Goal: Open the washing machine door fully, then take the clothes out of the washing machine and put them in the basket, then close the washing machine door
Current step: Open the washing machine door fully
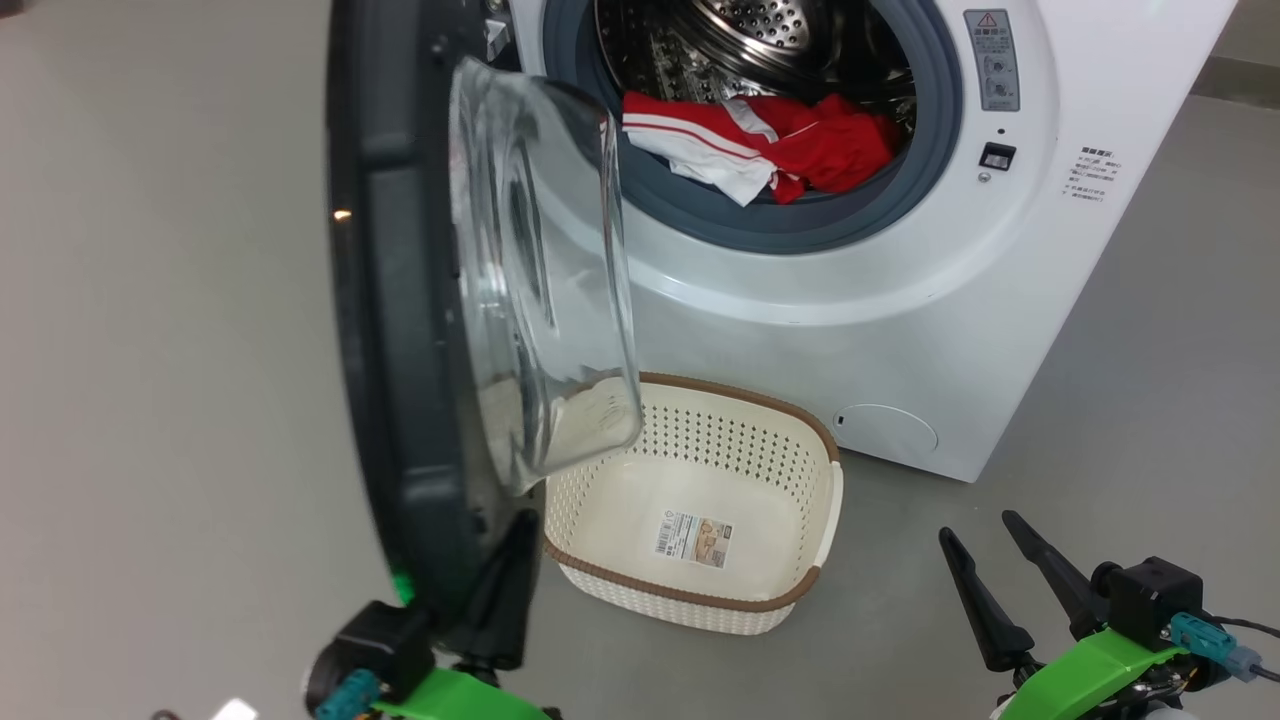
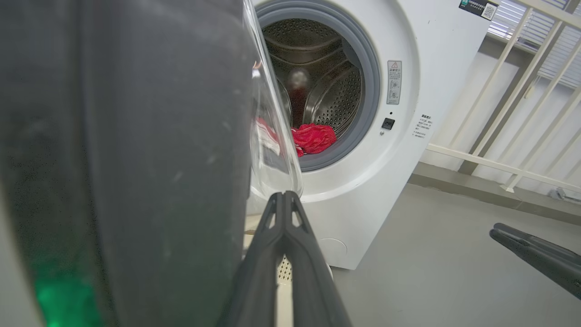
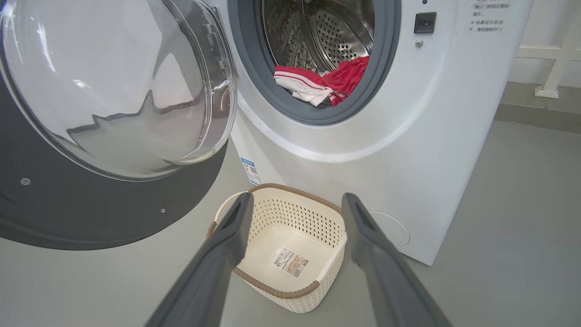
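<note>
The washing machine (image 1: 900,330) stands with its door (image 1: 390,300) swung out toward me, seen edge-on, its glass bowl bulging to the right. Red and white clothes (image 1: 770,145) lie at the drum's front lip, partly over the grey gasket. The cream basket (image 1: 690,597) sits empty on the floor below the opening. My left gripper (image 1: 522,525) is shut with nothing in it, close against the door's lower inner edge; I cannot tell whether it touches. My right gripper (image 1: 978,527) stands open at lower right, empty. In the right wrist view the right gripper (image 3: 297,200) frames the basket (image 3: 277,288).
Grey floor lies all around, with open room to the right of the machine. A white railing (image 2: 522,91) runs behind the machine's right side. The round service flap (image 1: 885,430) sits low on the machine's front beside the basket.
</note>
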Controlling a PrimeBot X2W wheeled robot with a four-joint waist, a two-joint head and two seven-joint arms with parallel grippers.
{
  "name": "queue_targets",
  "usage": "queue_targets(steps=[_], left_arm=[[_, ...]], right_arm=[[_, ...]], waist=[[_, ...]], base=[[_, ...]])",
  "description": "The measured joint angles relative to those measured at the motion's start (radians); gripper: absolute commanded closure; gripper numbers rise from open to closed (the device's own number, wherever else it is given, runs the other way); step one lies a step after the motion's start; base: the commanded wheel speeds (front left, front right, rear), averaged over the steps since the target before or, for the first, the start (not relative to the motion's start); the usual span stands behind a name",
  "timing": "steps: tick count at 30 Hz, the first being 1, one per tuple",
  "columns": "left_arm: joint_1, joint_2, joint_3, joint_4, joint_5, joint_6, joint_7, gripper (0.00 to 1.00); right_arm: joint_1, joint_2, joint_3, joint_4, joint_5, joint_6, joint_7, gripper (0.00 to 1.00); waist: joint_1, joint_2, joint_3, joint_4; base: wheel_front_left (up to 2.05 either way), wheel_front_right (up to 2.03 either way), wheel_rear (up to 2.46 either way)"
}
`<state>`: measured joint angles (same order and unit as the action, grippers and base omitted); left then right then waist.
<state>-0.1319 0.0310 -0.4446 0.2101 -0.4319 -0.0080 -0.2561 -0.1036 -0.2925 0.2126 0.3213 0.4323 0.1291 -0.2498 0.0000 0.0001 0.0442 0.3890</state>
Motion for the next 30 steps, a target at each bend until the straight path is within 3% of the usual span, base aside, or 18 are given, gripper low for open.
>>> queue_targets(steps=[18,30], left_arm=[[0.017,0.033,0.340,0.013,0.073,0.016,0.001,1.00],[-0.101,0.049,0.565,0.139,0.088,-0.007,0.000,1.00]], right_arm=[[-0.003,-0.013,0.000,-0.007,0.000,0.000,0.000,0.00],[-0.043,-0.038,0.002,-0.013,0.000,0.000,0.000,0.00]], waist=[[0.0000,0.0000,0.028,0.006],[0.0001,-0.0001,0.077,0.000]], base=[[0.00,0.00,0.00],[0.00,0.00,0.00]])
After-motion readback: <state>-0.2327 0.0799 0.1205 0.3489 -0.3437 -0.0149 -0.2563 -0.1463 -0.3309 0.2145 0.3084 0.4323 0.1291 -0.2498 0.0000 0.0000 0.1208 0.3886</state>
